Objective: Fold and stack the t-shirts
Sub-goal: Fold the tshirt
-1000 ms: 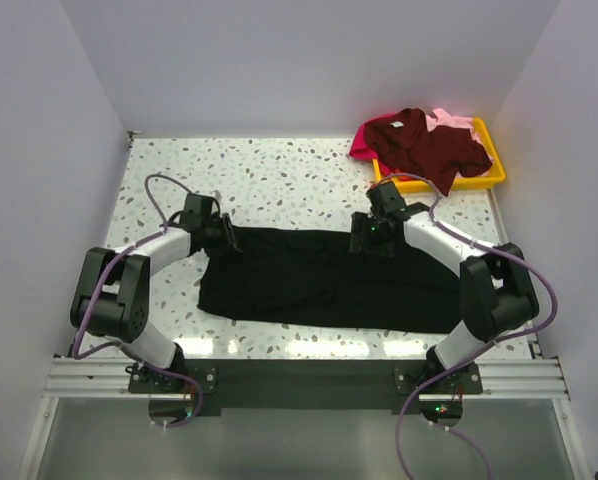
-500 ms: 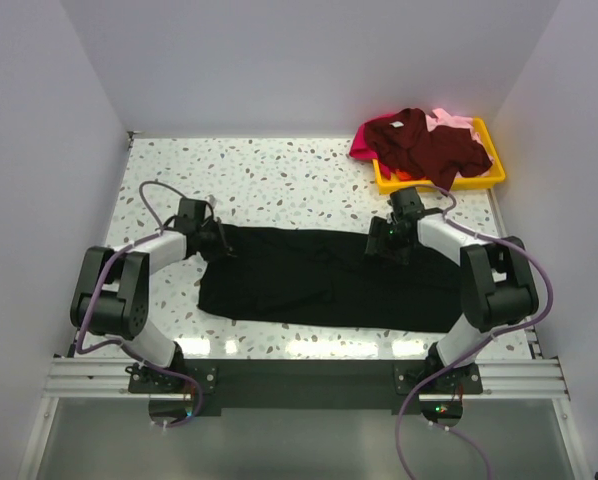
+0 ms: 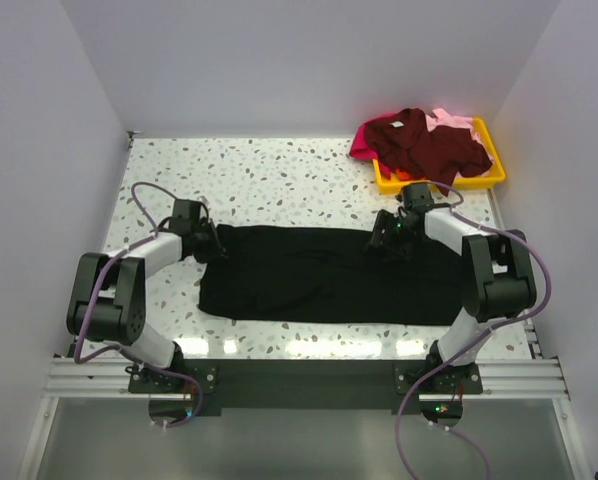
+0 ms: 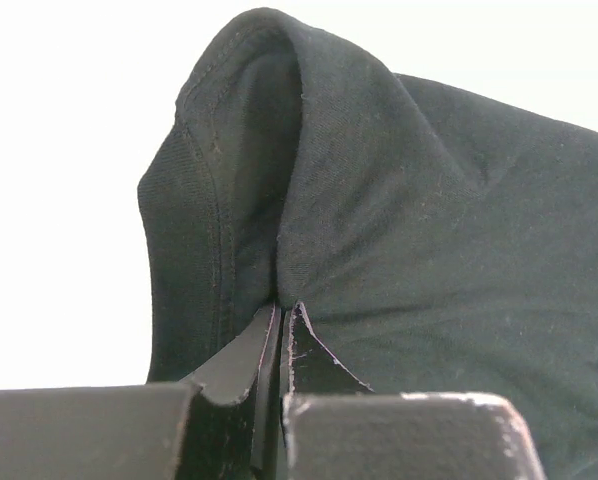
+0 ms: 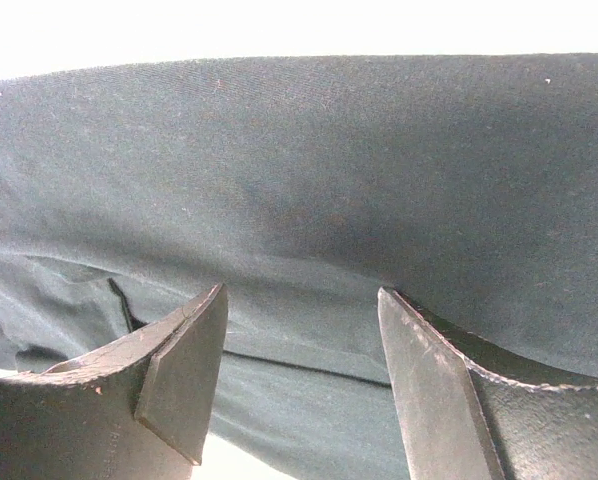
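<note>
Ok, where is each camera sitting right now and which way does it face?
Top external: fixed above and behind the bases, looking down on the table, the black t-shirt and the yellow tray; both arms show, left gripper and right gripper at the shirt's far edge.
Left wrist: on the left arm, facing along its shut fingers, which pinch a raised fold of the shirt.
Right wrist: on the right arm, facing the shirt close up; its open fingers frame the bottom.
Shared: all three see the black t-shirt.

Top view is bright and evenly lit, soft shadows only; glare streaks the bench (image 3: 279, 180) along its near edge. Wrist views burn out white behind the black shirt (image 4: 429, 250).
</note>
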